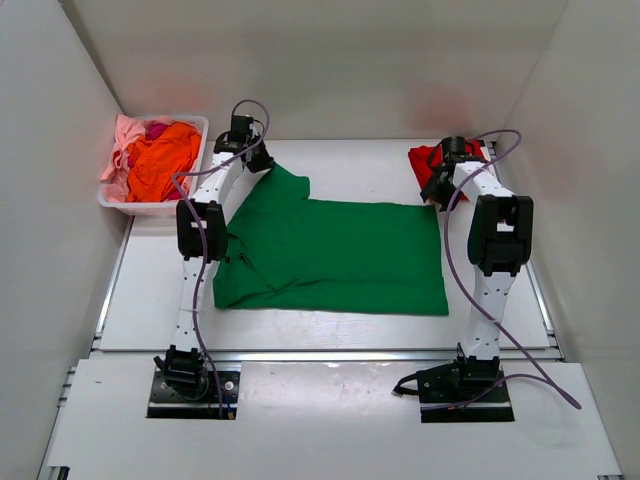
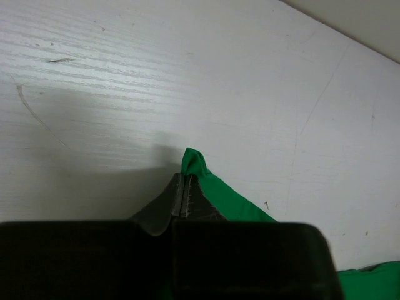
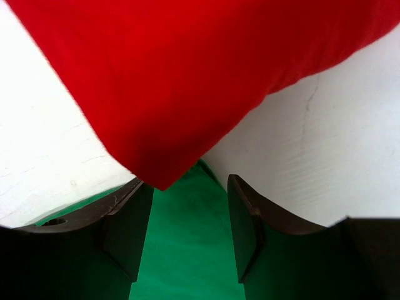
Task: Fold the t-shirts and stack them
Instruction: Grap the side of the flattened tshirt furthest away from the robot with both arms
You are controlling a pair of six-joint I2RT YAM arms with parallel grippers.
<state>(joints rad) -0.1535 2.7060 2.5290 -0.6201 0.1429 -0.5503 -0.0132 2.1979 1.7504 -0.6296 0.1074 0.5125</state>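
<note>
The white tabletop (image 1: 330,325) carries the green t-shirt (image 1: 340,255), spread mostly flat across its middle, one sleeve reaching toward the far left. At the far-left corner the white basket (image 1: 150,208) holds an orange t-shirt (image 1: 165,160) and a pink t-shirt (image 1: 122,140), bunched together. The red t-shirt (image 1: 425,160) lies at the far right, just beside the green one's far-right corner. The left end effector (image 2: 182,187) is pressed together, pinching the sleeve tip of the green t-shirt. The right end effector (image 3: 187,219) stands spread over the green corner, the red cloth's edge just ahead
</note>
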